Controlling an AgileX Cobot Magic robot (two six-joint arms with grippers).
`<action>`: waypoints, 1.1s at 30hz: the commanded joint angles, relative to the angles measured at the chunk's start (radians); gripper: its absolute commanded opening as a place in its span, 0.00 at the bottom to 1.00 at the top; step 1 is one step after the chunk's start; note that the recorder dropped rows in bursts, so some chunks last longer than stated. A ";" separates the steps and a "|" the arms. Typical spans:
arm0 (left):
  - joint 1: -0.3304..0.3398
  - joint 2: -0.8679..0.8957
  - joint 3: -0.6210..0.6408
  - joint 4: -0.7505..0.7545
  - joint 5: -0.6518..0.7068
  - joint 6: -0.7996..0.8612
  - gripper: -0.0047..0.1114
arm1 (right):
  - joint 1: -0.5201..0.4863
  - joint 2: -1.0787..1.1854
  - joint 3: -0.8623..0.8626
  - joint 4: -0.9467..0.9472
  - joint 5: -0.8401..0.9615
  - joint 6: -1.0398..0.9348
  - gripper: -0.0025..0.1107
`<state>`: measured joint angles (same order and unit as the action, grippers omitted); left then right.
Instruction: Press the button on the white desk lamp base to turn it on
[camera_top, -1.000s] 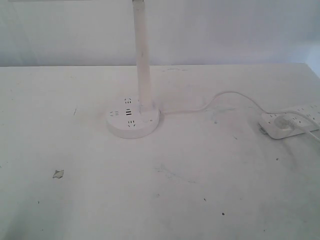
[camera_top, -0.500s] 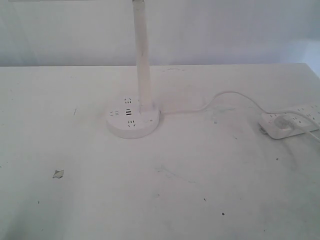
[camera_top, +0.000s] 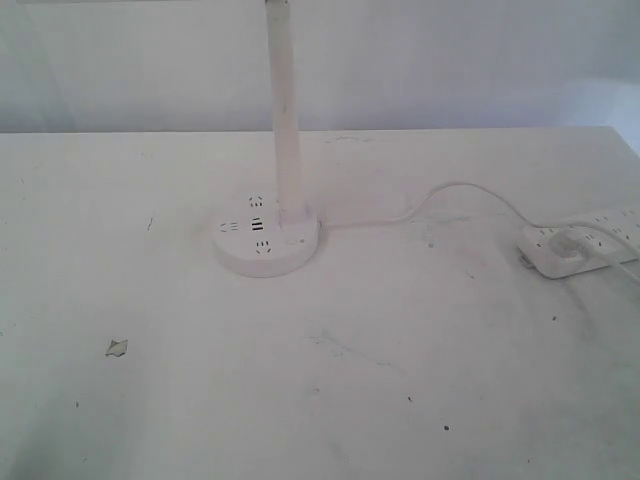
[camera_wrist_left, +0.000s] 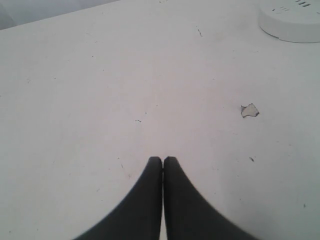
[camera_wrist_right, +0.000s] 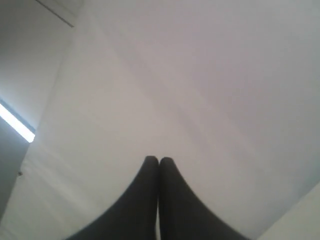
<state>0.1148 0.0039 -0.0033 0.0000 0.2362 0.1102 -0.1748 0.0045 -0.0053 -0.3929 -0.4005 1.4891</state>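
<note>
the left hand (camera_wrist_left: 162, 160) is closed tight, empty, maybe so its tip can poke. the base (camera_top: 266, 243) sits left of middle in the outside view, the button (camera_top: 297, 240) on its right part. a cord (camera_top: 440, 193) runs right to a strip (camera_top: 580, 245) for power. the right hand (camera_wrist_right: 159, 159) is closed and empty too. the table (camera_top: 300, 400) is white and scuffed, with a pale wall (camera_top: 450, 60) behind.

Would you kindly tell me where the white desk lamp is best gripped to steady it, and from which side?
Probably the slim upright stem, low down just above the white desk lamp base. The disc is wide and flat, hard to span; the stem is narrow and straight. Come in level from the exterior view's left, since the cord trails off to the right.
</note>
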 joint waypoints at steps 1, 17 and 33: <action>0.003 -0.004 0.003 -0.006 -0.002 -0.001 0.04 | 0.004 -0.004 0.005 -0.098 -0.222 0.068 0.02; 0.003 -0.004 0.003 -0.006 -0.002 -0.001 0.04 | 0.004 -0.004 -0.017 -0.333 -0.565 -0.201 0.02; 0.003 -0.004 0.003 -0.006 -0.002 -0.001 0.04 | 0.004 0.328 -0.138 -0.712 -0.675 -0.540 0.02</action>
<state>0.1148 0.0039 -0.0033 0.0000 0.2362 0.1102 -0.1748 0.2611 -0.1242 -1.0861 -0.9894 1.0456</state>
